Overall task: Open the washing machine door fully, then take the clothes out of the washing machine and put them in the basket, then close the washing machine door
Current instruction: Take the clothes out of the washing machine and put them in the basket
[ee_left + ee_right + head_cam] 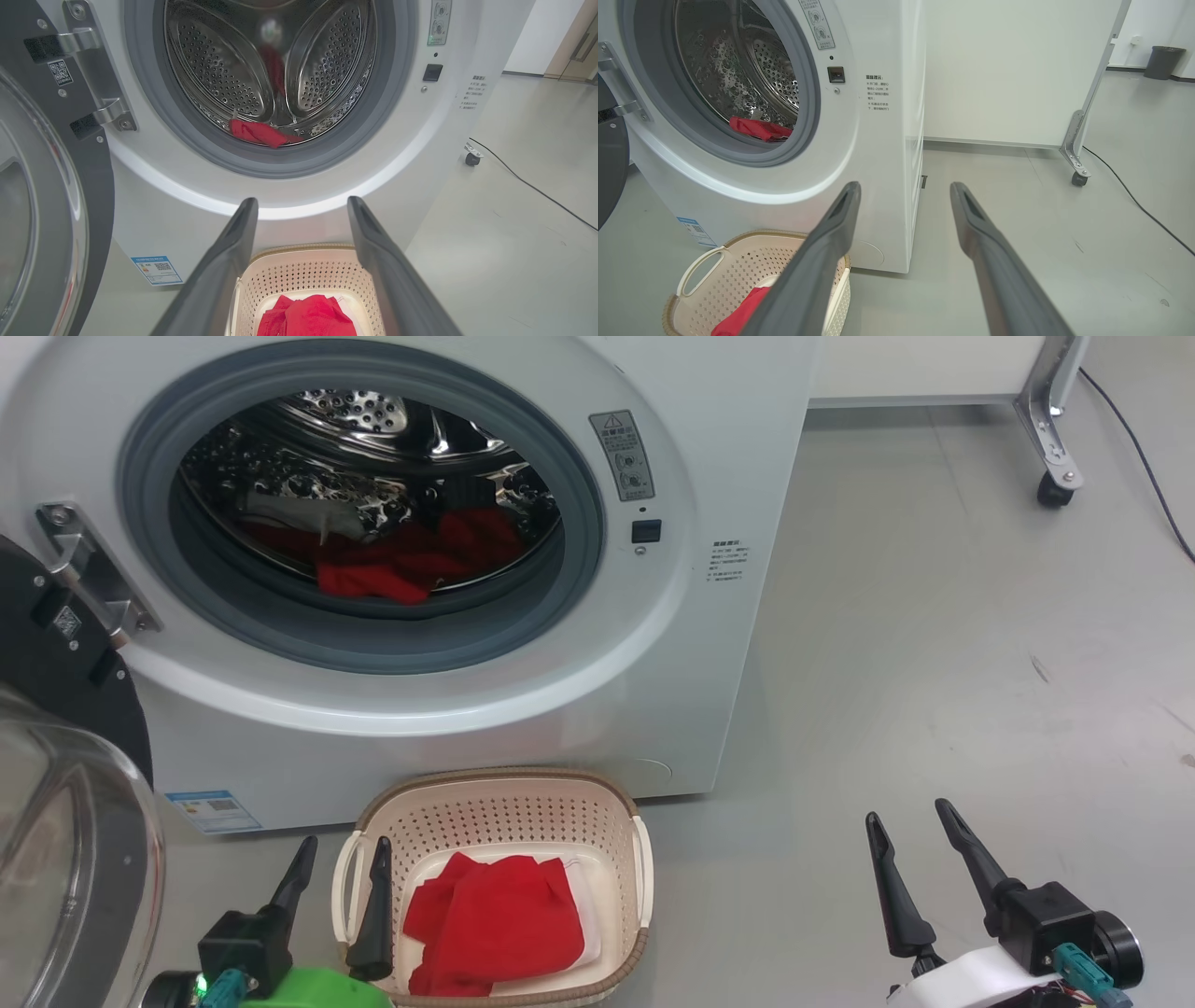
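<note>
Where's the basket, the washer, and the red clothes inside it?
basket (509,775): head view, brown back rim.
washer (672,691): head view, white front panel.
red clothes (401,569): head view, middle of the heap inside.

I see a grey floor (934,663) stretching off to the right, marked by a small dark scuff (1039,668). At the back stands a white partition panel (1008,70) on a metal bracket leg (1074,140) with a black caster (1055,491). A black cable (1158,487) trails across the floor past that caster. Farther off, a dark waste bin (1161,62) sits by the wall.
</note>
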